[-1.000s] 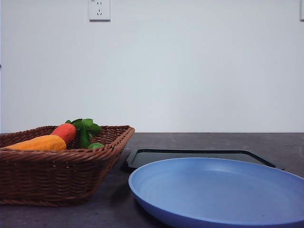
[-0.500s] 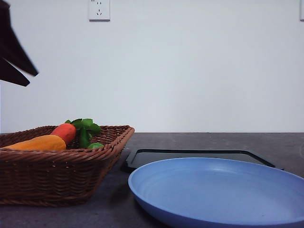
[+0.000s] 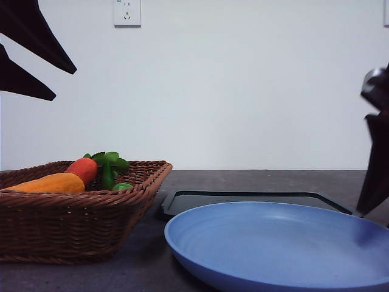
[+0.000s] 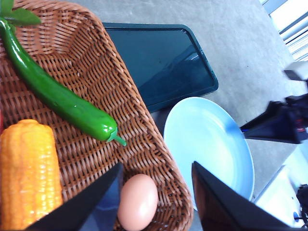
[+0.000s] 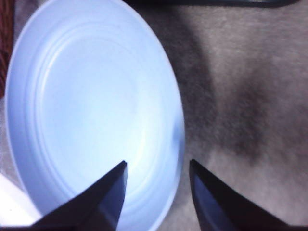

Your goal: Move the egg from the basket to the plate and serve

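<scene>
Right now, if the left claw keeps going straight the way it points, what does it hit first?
Most likely the egg, lying in the basket between the open left claw's fingers; depth is unclear, so it might touch the wicker beside it.

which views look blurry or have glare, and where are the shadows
Front view: sharp, evenly lit; the left hand is a dark silhouette. Left wrist view: crisp on the small brown-pink egg in the brown woven wicker basket, with glare on the glossy black rectangular tray. Right wrist view: soft and blurred, the round light-blue plate washed out, a dark shadow on the grey table.
</scene>
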Robot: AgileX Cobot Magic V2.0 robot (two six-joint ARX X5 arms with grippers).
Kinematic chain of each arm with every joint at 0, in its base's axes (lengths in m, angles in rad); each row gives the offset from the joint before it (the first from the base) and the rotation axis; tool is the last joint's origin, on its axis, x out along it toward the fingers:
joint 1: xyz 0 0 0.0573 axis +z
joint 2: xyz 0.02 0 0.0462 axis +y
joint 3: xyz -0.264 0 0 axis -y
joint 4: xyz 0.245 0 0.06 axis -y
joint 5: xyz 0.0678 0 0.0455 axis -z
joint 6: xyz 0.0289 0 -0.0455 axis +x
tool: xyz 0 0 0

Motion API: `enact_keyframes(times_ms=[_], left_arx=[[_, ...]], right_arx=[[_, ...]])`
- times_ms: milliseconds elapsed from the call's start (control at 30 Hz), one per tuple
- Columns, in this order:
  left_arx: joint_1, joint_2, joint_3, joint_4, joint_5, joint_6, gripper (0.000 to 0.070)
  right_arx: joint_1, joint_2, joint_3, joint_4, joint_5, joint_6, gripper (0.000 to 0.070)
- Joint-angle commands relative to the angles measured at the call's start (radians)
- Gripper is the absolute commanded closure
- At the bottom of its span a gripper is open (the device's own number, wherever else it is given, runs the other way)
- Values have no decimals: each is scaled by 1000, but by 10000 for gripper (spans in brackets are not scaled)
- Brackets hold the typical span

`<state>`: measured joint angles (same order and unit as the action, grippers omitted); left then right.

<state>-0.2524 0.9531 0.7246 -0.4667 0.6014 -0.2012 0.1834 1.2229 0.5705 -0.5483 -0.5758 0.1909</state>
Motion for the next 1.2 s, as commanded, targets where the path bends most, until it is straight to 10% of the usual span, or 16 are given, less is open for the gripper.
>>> enact_keyframes(times_ms=[0, 367, 867, 1167], left_arx=[[-6, 9, 18, 14, 4, -2, 405], [-7, 9, 18, 12, 4, -2, 404], [-99, 28, 33, -33, -13, 70, 251], [-253, 206, 151, -200, -252, 207, 252]], right_arx=[[17, 40, 16, 26, 0, 13, 450], [31, 130, 16, 77, 13, 34, 700], [-8, -91, 17, -118, 15, 32, 700], [-45, -289, 17, -192, 16, 37, 700]])
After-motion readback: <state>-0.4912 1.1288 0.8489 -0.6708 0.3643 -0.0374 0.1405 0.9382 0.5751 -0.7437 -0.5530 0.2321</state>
